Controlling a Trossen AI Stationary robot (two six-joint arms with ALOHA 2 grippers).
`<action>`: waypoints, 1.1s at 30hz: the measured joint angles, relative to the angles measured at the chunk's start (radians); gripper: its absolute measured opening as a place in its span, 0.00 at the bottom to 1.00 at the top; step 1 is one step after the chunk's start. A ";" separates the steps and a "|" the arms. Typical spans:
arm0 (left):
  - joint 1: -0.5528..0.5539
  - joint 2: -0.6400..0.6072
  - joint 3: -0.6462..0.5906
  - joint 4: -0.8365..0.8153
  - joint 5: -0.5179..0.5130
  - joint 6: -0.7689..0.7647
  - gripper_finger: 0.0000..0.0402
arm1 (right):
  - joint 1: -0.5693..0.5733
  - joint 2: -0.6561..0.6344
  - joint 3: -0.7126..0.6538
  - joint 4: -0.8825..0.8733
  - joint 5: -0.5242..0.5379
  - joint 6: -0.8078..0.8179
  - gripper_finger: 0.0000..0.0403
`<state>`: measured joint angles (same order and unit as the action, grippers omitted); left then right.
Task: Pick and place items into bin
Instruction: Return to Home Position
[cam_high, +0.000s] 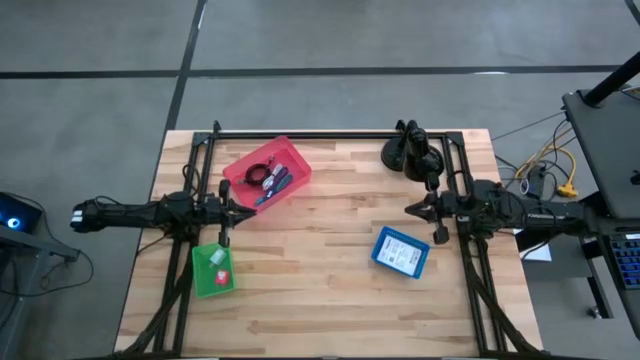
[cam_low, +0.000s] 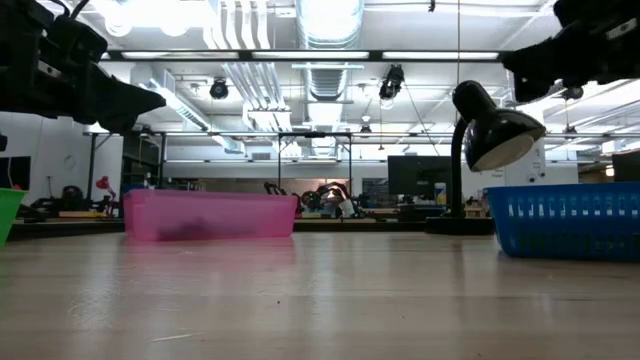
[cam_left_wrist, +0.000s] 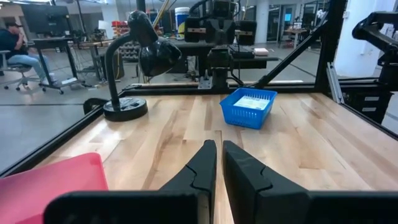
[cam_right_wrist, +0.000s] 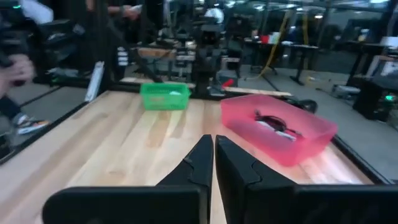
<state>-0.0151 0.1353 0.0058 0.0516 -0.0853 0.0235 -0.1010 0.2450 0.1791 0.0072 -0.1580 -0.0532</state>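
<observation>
Light wood tabletop (cam_high: 330, 310), workshop beyond. Green bin (cam_high: 200, 282) at left, small white and red pieces inside. Left tool (cam_left_wrist: 219, 144) between green bin and red bin (cam_high: 238, 170), above tabletop, fingers nearly together, holding nothing. Red bin holds tangled cables (cam_high: 270, 180), black and blue showing. Blue bin (cam_high: 377, 250) right of centre. Black domed gooseneck mount (cam_high: 405, 152) behind it. Right tool (cam_right_wrist: 213, 138) beside blue bin, narrow, empty.

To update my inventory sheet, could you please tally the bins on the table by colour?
Red bin: 1
Green bin: 1
Blue bin: 1
Total: 3 bins
</observation>
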 joint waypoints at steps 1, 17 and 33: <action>0.000 0.000 0.000 0.000 0.000 0.000 0.03 | 0.014 -0.010 -0.001 -0.017 0.000 -0.004 0.02; 0.000 0.006 -0.001 -0.010 0.001 -0.014 0.03 | 0.168 -0.245 -0.151 -0.039 0.112 0.008 0.02; 0.000 0.001 -0.001 -0.016 0.002 -0.016 0.03 | 0.168 -0.235 -0.168 -0.006 0.162 -0.014 0.02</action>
<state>-0.0151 0.1363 0.0051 0.0360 -0.0837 0.0074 0.0673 0.0103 0.0113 0.0013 0.0036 -0.0669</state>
